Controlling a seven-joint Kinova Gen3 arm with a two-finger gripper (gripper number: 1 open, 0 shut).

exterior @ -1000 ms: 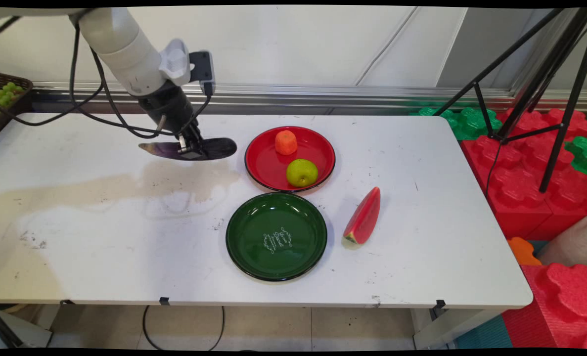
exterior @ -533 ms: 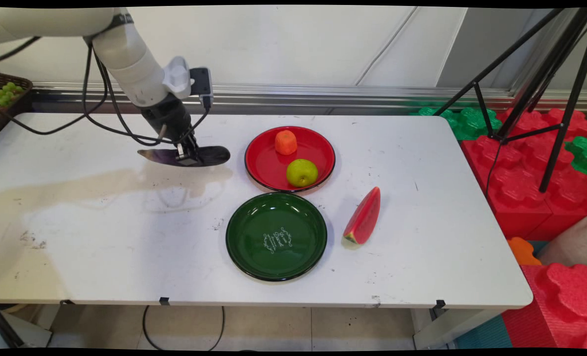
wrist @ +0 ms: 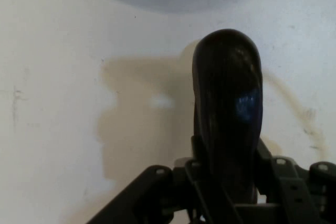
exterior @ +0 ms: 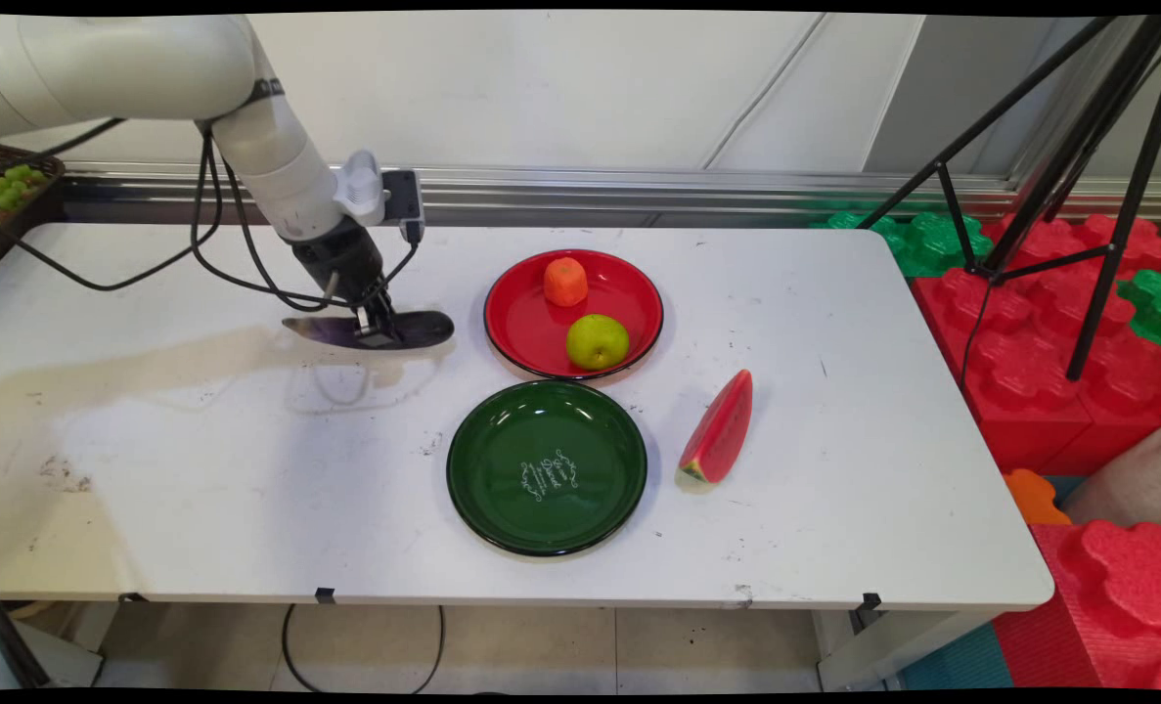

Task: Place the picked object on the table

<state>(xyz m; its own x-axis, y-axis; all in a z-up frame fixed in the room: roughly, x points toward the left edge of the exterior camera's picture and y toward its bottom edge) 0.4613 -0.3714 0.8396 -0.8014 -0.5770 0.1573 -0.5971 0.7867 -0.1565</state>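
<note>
Jaws (exterior: 378, 330) pinching dark eggplant (exterior: 414, 330) (lengthwise, low over table (exterior: 199, 469)) w/ red plate (exterior: 526, 328) nearby.

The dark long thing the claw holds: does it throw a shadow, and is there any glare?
Main view: the eggplant in the gripper throws a faint shadow on the table; the green plate shows glints. Hand view: the eggplant looks glossy, with a tan shadow beside it.

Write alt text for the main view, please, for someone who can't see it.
A white robot arm's gripper is shut on a dark purple eggplant low over a white table, left of a red plate holding two fruits; nearer lie a green plate and watermelon slice.
</note>
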